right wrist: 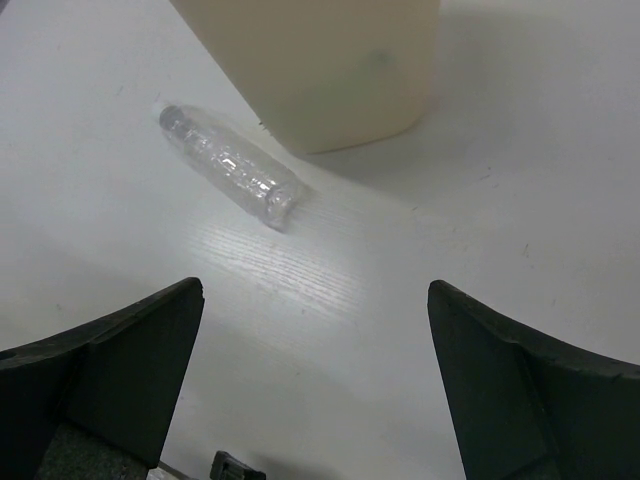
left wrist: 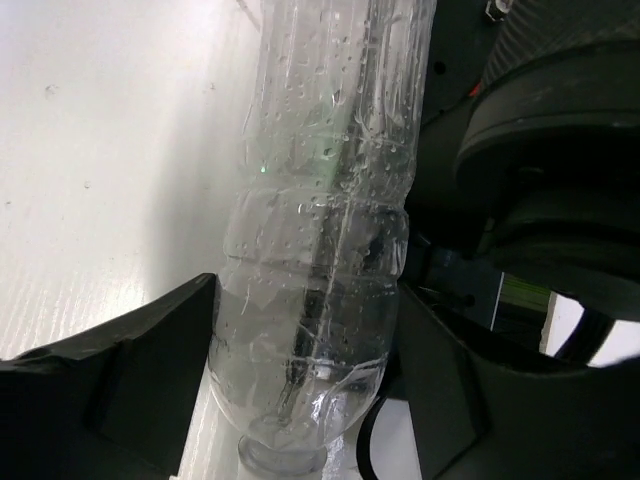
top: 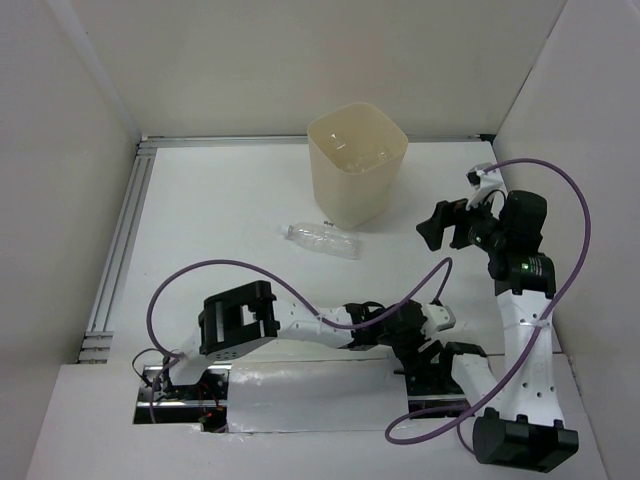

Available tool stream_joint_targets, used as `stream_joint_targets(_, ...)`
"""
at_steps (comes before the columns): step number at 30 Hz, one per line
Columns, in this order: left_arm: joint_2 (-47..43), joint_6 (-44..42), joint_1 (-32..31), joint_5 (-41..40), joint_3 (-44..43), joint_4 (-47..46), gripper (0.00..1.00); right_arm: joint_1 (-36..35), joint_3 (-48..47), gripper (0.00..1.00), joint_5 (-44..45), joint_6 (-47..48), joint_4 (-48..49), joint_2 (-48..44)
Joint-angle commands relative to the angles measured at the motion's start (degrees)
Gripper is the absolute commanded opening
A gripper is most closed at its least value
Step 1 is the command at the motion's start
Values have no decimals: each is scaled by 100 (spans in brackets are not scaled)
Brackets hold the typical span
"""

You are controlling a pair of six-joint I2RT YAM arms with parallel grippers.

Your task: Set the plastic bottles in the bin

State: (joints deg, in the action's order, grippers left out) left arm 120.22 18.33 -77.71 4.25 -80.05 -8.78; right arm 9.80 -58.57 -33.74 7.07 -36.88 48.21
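Observation:
A clear plastic bottle point(left wrist: 320, 180) stands between the fingers of my left gripper point(left wrist: 305, 295), and both black fingers press its sides; its neck points toward the camera. In the top view my left gripper point(top: 422, 348) is low at the front, beside the right arm's base, and the held bottle is hidden there. A second clear bottle point(top: 323, 240) point(right wrist: 230, 168) lies on its side on the table just in front of the cream bin point(top: 357, 165) point(right wrist: 330, 70). My right gripper point(top: 450, 225) point(right wrist: 315, 340) hovers open and empty to the right of the bin.
White walls enclose the table on three sides. An aluminium rail point(top: 120, 250) runs along the left edge. Purple cables point(top: 560, 190) loop around both arms. The right arm's base point(top: 525, 440) stands at the front right.

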Motion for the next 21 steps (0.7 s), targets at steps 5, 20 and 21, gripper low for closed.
stream_joint_targets(5, 115, -92, -69, -671, 7, 34, 55, 39, 47, 100, -54, -294, 146, -258)
stream_joint_targets(20, -1605, 470, 484, -1453, 1965, 156, 12, 39, 152, 100, 1079, -1296, 806, -724)
stream_joint_targets(21, -1747, 470, 485, -1523, 2071, 157, 5, 39, 152, 100, 1080, -1357, 806, -725)
